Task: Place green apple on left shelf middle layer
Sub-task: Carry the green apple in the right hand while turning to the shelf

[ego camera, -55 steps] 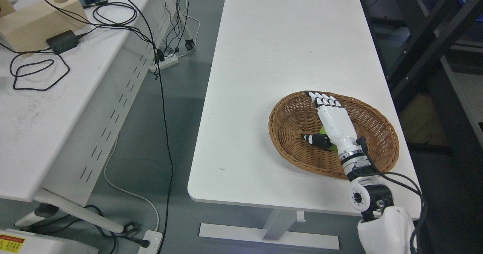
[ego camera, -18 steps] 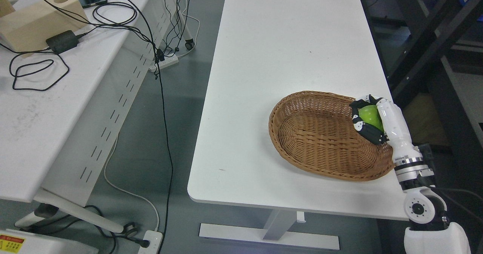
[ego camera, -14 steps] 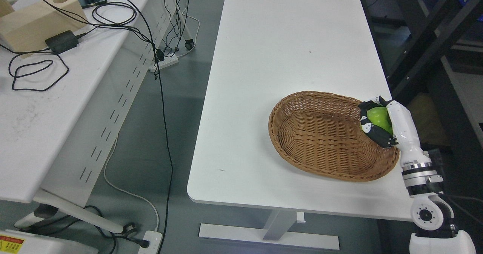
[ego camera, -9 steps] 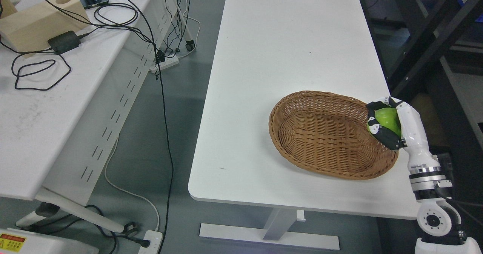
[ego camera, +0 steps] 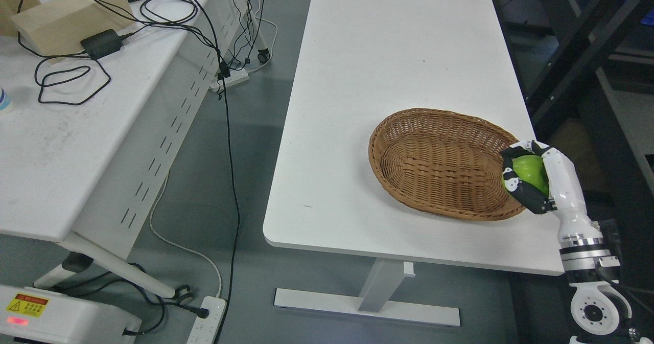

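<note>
1. Green apple (ego camera: 531,173): round, bright yellow-green, smooth glossy skin w/ a pale highlight; only part visible between the fingers.
2. Right robot hand (ego camera: 529,178) is curled tight round the apple; black fingers (ego camera: 526,197) wrap its left side and underside, white palm on its right.
3. Apple is held in the air at the right end of the wicker basket (ego camera: 439,162), over the rim, near the right edge of the white bench (ego camera: 388,68).
4. Basket: oval, brown weave, nothing inside.
5. Right forearm rises from the bottom-right corner.
6. Second bench (ego camera: 61,144) at left carries black cables (ego camera: 71,78) and a wooden block (ego camera: 71,14).
</note>
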`<state>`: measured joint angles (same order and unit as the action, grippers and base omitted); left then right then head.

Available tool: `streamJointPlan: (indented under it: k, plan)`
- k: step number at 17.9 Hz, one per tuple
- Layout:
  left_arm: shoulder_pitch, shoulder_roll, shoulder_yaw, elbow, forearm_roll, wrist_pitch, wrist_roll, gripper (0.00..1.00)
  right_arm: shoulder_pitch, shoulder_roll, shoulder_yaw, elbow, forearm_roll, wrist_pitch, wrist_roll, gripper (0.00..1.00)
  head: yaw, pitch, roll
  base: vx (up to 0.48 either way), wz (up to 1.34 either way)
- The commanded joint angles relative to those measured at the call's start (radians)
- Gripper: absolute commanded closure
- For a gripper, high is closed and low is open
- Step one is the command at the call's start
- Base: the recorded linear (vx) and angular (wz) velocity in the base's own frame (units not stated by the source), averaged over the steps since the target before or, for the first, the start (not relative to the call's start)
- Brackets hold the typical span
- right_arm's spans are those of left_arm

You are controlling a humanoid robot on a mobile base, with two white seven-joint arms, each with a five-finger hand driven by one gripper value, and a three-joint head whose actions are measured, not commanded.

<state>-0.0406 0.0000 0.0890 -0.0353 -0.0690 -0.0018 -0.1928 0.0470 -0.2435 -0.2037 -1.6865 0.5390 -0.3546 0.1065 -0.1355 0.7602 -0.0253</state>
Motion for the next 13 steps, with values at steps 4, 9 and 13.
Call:
streamJointPlan:
  k: [4,9,13]
  plan:
    - [-0.001,0.017,0.000,0.000,0.000,0.000,0.000,0.00,0.028,0.003,-0.014,-0.035,-0.004,-0.007,-0.001,1.00,0.0000,0.000,0.000,-0.147,0.04]
    - [0.001,0.017,0.000,0.000,0.000,0.000,0.000,0.00,0.043,0.007,-0.017,-0.033,-0.004,-0.014,-0.002,1.00,0.0000,0.000,0.000,-0.149,0.06]
    - [-0.001,0.017,0.000,0.000,0.000,0.000,0.000,0.00,0.060,0.010,-0.020,-0.035,-0.004,-0.027,-0.002,1.00,0.0000,0.000,0.000,-0.164,0.09]
